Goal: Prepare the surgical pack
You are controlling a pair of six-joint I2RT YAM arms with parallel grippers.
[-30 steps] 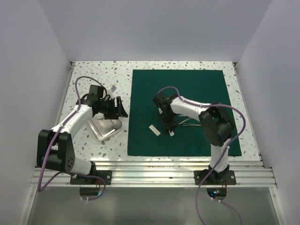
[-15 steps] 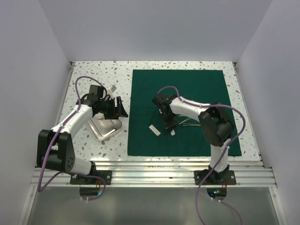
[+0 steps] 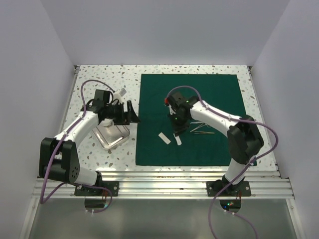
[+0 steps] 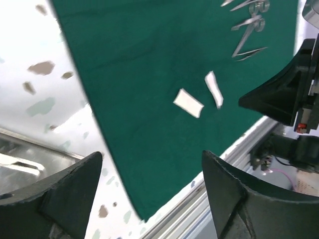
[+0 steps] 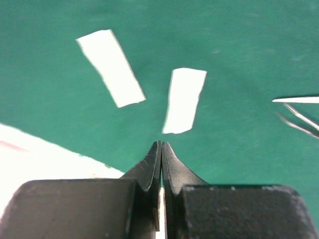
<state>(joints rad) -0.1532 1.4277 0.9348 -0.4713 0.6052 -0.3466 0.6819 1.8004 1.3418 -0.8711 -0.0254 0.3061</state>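
- The right tool [image 5: 161, 144] is pinched fully closed, tip against tip, with nothing visibly caught between its fingers. It is poised low over the near-middle of the green drape [image 3: 209, 94].
- Just beyond its tips, two white gauze pads [image 5: 110, 67] lie flat on the drape, close together but not touching. The nearer end of the right-hand pad [image 5: 184, 99] sits right in front of the closed tips.
- The steel instruments [image 3: 202, 129] lie on the drape to the right of the pads, clear of them.
- The left tool [image 4: 152, 155] is spread wide and empty. It hangs beside the drape's left edge, over the metal tray [image 3: 112, 137].
- The tray sits on the speckled tabletop [image 3: 99, 79], just off the drape's left edge.
- The step in hand looks like laying out the pack's contents on the flat drape, with the pads and instruments already there.
- Next, probably, the right tool goes back down to the right-hand pad. The right tool must open before it can pick up anything.
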